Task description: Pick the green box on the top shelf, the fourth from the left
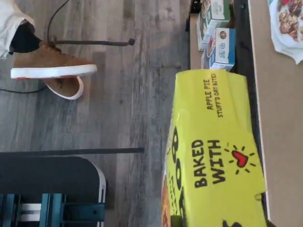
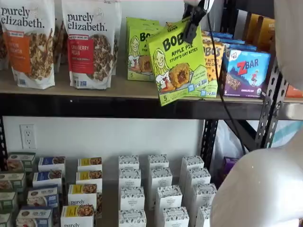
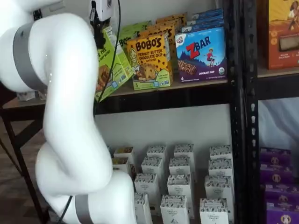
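The green box [image 2: 177,61] is a lime-green Bobo's Apple Pie carton. It hangs tilted in front of the top shelf [image 2: 118,106], its lower corner over the black front beam. My gripper [image 2: 193,24] is shut on the box's top edge, and one black finger [image 2: 191,29] shows against its front. In a shelf view the box [image 3: 108,65] is partly hidden behind my white arm, under the gripper [image 3: 100,21], beside the shelf beam [image 3: 177,95]. The wrist view shows the box's side panel [image 1: 213,151] close up, reading "BAKED WITH".
A second green Bobo's box [image 2: 137,47] stands behind on the shelf. Granola bags [image 2: 90,42] stand left of it, and a yellow-orange Bobo's box [image 3: 148,60] and a blue Zbar box [image 2: 246,71] right. Small white boxes [image 2: 161,189] fill the lower level. A person's shoe [image 1: 52,66] is on the floor.
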You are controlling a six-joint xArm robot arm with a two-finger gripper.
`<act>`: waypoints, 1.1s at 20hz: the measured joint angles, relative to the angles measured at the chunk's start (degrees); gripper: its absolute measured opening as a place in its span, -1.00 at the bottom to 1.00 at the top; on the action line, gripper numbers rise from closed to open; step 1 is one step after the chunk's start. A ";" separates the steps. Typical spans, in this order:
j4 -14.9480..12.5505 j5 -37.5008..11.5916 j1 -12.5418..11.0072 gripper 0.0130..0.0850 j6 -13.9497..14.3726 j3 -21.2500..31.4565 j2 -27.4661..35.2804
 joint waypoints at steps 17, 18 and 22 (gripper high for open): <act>0.03 1.57 -3.04 -0.78 -2.85 2.86 -3.03; 0.01 1.54 -3.13 -0.78 -2.95 3.04 -3.19; 0.03 1.30 -3.60 -0.78 -3.43 3.82 -3.85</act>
